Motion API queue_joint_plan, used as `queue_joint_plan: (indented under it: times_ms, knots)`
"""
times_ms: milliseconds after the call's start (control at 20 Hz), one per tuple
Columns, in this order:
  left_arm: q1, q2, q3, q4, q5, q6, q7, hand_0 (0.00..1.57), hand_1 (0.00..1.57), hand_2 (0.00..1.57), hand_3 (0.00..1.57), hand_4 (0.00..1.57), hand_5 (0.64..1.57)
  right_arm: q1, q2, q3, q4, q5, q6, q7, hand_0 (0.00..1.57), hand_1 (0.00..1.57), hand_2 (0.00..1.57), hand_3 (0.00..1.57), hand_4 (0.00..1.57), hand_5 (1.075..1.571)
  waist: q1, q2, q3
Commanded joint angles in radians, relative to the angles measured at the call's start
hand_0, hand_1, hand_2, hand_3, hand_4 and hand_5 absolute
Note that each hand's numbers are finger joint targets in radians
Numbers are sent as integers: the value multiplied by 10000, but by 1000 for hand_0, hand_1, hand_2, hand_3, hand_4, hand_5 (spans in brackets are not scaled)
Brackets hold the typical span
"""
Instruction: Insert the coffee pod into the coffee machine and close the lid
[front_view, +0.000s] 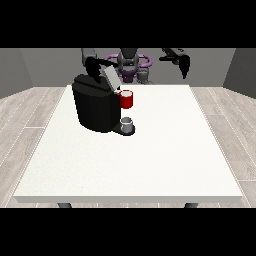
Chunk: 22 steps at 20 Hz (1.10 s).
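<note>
The hand at the view's left (92, 68), fingers unreadable, hung just above the black boxy coffee machine (95, 107); its raised grey lid (111, 77) stood beside it, the red pod holder (126, 99) below.

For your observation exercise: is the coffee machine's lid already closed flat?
No. The lid stands tilted up and open above the coffee machine, beside the hand at the view's left.
</note>
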<state>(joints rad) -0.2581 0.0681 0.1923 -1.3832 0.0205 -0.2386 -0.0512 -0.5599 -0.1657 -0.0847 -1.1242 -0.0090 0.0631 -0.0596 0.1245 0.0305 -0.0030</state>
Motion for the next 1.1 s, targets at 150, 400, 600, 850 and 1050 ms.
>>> queue_joint_plan:
  times_ms: [150, 400, 600, 850, 1050]
  knots:
    - [-269, -58, -339, -262, -206, 519, 159, 0, 0, 0, 0, 0, 1571, -689, 172, 102, 869, 367, -149, -168, 0, 0, 0, 0, 0, 1571, 71, 420, 31]
    - [111, 223, -43, 617, -154, 375, -673, 0, 0, 0, 0, 0, 1571, -1098, 542, 486, 427, 413, -58, 500, 0, 0, 0, 0, 0, 1571, -207, 360, 27]
    - [-157, -66, -387, 328, -318, 640, -840, 0, 0, 0, 0, 0, 1571, -1605, 627, 264, 876, 534, -410, -117, 0, 0, 0, 0, 0, 1571, 105, 890, 28]
    - [248, 97, -462, -340, 2, 541, 13, 0, 0, 0, 0, 141, 1571, -1761, 258, -14, 1429, 507, -131, 8, 0, 0, 0, 0, 114, 1571, 366, 313, 31]
    - [-121, 740, 238, 1087, 3, 474, -1011, 0, 0, 0, 0, 148, 1571, -1859, 1053, 1007, 777, 1166, -349, 124, 0, 0, 0, 0, 0, 1571, -262, 560, 26]
